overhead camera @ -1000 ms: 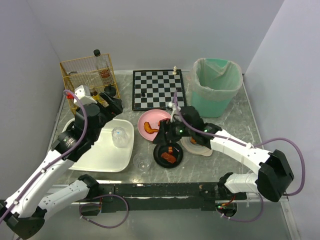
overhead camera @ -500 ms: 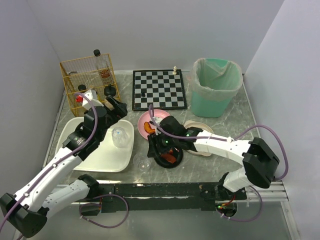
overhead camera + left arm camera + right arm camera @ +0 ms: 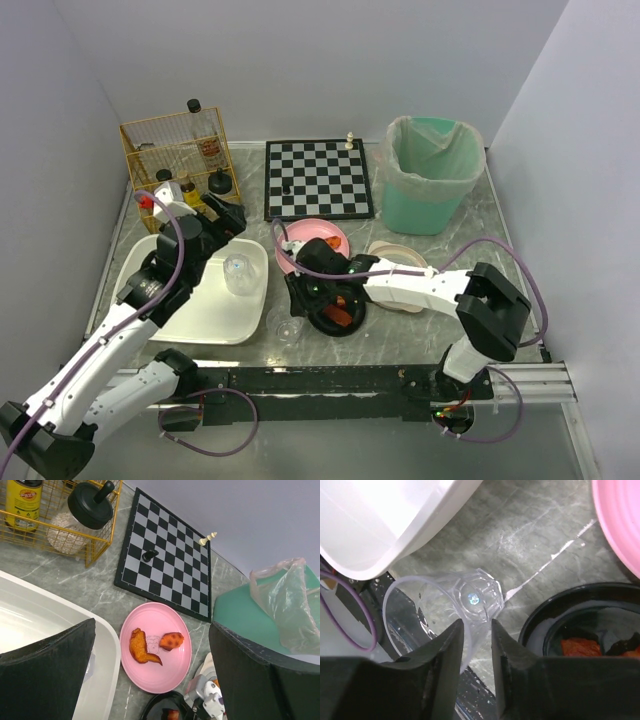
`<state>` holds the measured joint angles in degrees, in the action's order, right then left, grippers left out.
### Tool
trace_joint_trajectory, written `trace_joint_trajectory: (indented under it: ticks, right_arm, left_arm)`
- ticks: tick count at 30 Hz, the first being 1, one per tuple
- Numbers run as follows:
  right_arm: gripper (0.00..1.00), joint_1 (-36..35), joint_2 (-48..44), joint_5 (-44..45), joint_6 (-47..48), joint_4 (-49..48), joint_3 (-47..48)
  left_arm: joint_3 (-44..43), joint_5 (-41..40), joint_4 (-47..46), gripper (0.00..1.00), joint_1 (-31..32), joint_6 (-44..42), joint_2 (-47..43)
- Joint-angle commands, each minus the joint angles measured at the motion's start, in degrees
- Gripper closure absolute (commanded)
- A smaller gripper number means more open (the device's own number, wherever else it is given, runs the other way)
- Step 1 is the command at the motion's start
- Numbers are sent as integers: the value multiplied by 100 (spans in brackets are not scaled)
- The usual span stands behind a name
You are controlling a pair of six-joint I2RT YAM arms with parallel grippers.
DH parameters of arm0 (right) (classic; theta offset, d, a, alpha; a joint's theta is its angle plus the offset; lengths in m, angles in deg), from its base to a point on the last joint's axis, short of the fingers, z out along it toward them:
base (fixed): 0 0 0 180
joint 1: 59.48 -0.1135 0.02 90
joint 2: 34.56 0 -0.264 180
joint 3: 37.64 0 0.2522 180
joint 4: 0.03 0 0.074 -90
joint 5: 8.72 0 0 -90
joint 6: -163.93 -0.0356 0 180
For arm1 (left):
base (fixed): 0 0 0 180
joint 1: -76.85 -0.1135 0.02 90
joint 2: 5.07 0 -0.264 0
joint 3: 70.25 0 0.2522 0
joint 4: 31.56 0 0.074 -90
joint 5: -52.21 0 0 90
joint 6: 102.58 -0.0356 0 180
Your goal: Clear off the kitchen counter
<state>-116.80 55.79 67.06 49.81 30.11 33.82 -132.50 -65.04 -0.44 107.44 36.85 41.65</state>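
The kitchen counter [image 3: 480, 250] is grey marble. A clear glass [image 3: 285, 327] [image 3: 470, 597] stands near its front edge, between the white tub [image 3: 200, 300] and a black bowl [image 3: 338, 312] of red food. My right gripper [image 3: 296, 305] [image 3: 476, 627] hangs over the glass. Its jaws sit close together on either side of the near rim, with a gap still showing. My left gripper [image 3: 222, 215] [image 3: 152, 630] hovers wide open and empty above the tub's far corner. A pink plate [image 3: 312, 240] [image 3: 156, 647] carries two fried pieces.
A second glass [image 3: 237, 272] stands in the tub. A beige plate [image 3: 400, 285] lies under my right arm. At the back are a chessboard [image 3: 318, 178], a green bin [image 3: 435, 170] with a bag liner, and a yellow wire basket [image 3: 178, 150] of bottles.
My right gripper swung left from beside the black bowl to the glass at the front, and its jaws narrowed a lot. My left gripper drifted slightly and stayed wide open.
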Motion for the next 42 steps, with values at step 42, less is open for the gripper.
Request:
trace_joint_trajectory:
  ticks: [42]
  right_arm:
    - [100,4106,-2390,-3781,-3695,-4721,-944]
  left_arm:
    - [428,5149,-4257,1,-273,787,654]
